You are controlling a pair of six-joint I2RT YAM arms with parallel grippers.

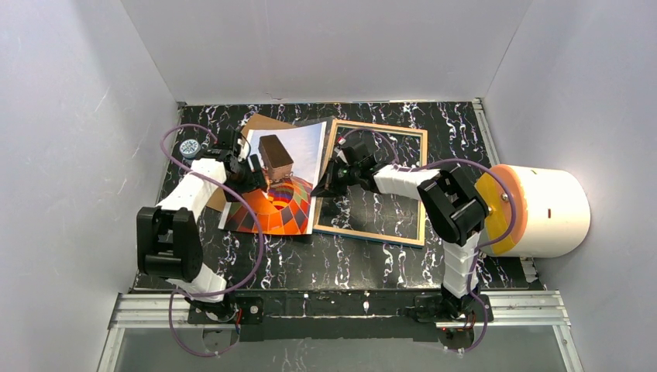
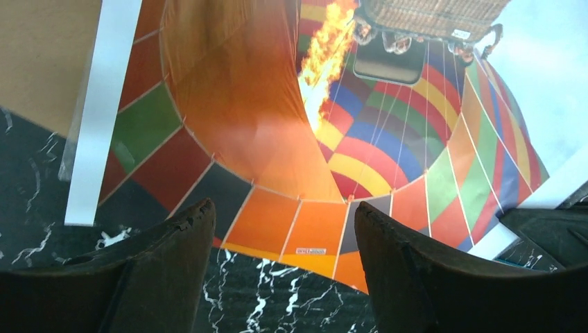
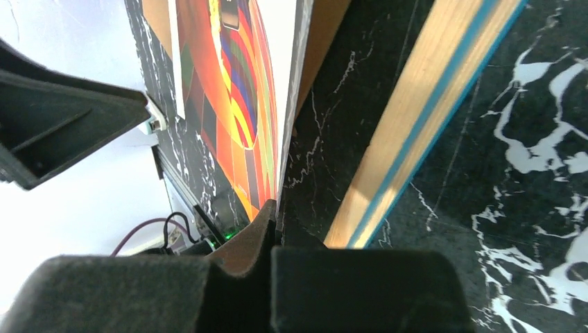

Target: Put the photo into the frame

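Note:
The photo (image 1: 290,147), a hot-air balloon print, lies left of the frame (image 1: 423,186) with its right edge lifted off the table. My right gripper (image 1: 320,186) is shut on that raised edge, and in the right wrist view the fingers (image 3: 243,250) pinch the photo (image 3: 236,104) seen nearly edge-on. The frame's wood and blue rim (image 3: 416,118) runs just to the right of it. My left gripper (image 1: 256,180) hovers over the photo's left half. In the left wrist view its fingers (image 2: 173,243) stand apart above the photo's near edge (image 2: 277,222), holding nothing.
A brown backing board (image 1: 262,124) lies under the photo's far left corner and shows as a tan patch (image 2: 41,55). A white cylinder with an orange disc (image 1: 542,209) lies at the right edge. A small round object (image 1: 188,147) sits at the far left. Grey walls enclose the table.

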